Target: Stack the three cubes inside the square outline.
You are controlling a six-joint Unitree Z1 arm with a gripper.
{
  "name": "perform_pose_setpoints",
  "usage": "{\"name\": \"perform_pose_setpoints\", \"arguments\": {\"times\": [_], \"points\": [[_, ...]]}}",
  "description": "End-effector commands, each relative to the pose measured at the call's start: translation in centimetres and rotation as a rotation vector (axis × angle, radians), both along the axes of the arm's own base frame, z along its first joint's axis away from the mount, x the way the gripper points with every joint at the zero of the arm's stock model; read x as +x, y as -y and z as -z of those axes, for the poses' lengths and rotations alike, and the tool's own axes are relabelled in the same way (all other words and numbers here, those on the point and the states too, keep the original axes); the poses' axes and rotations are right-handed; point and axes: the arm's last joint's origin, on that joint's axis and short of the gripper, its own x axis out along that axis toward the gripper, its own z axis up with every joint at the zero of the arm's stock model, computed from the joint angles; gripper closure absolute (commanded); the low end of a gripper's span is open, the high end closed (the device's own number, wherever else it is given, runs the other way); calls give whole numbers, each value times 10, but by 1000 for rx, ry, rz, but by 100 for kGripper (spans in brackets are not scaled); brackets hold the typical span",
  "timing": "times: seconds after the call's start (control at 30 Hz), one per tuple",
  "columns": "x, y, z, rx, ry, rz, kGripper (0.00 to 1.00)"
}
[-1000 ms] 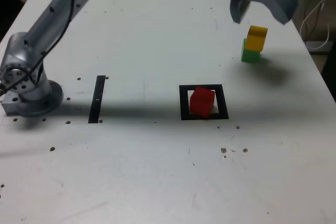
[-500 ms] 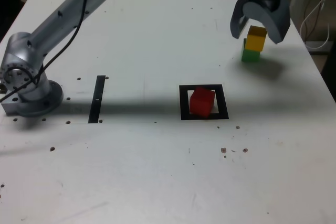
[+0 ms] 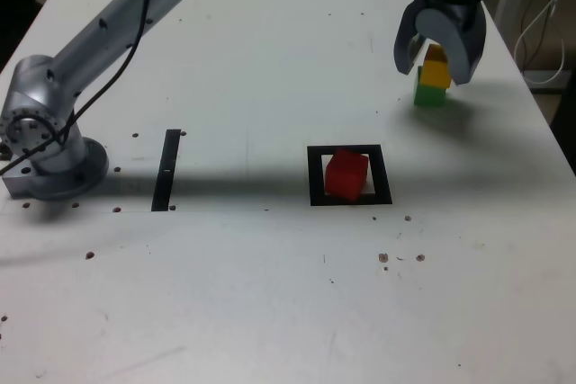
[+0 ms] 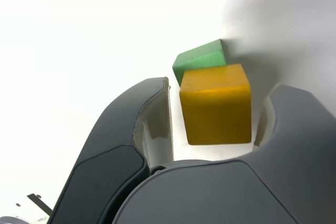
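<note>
A yellow cube (image 3: 437, 69) (image 4: 215, 106) sits on a green cube (image 3: 430, 95) (image 4: 201, 61) at the far right of the exterior view. My gripper (image 3: 436, 67) (image 4: 223, 90) has come down over this pair, with one finger on each side of the yellow cube. The wrist view shows a thin gap between each finger pad and the cube, so the jaws are open and not gripping. In the middle of the table a red cube (image 3: 346, 174) stands inside the square outline (image 3: 315, 179), turned slightly against its sides.
A thin black strip (image 3: 166, 169) lies on the white table (image 3: 270, 294), at the exterior view's left. The arm's base (image 3: 49, 146) stands beside it. White cables (image 3: 551, 6) hang past the table's right edge, close to the stacked pair.
The gripper came down from above onto the yellow cube, and its jaws narrowed from wide open to almost touching the cube. No cube has moved.
</note>
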Motion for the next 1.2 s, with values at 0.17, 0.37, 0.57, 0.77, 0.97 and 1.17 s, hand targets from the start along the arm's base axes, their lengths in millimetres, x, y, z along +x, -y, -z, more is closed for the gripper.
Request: {"name": "perform_pose_setpoints", "arguments": {"times": [0.17, 0.37, 0.57, 0.77, 0.97, 1.17], "points": [[1, 4, 7, -27, -21, -2, 73], [2, 6, 3, -15, -6, -2, 80], [-1, 9, -7, -2, 15, -1, 81], [-22, 24, -39, 31, 41, -20, 81], [-49, 64, -64, 32, 60, -48, 81], [-89, 103, -87, 21, 76, -77, 81]]}}
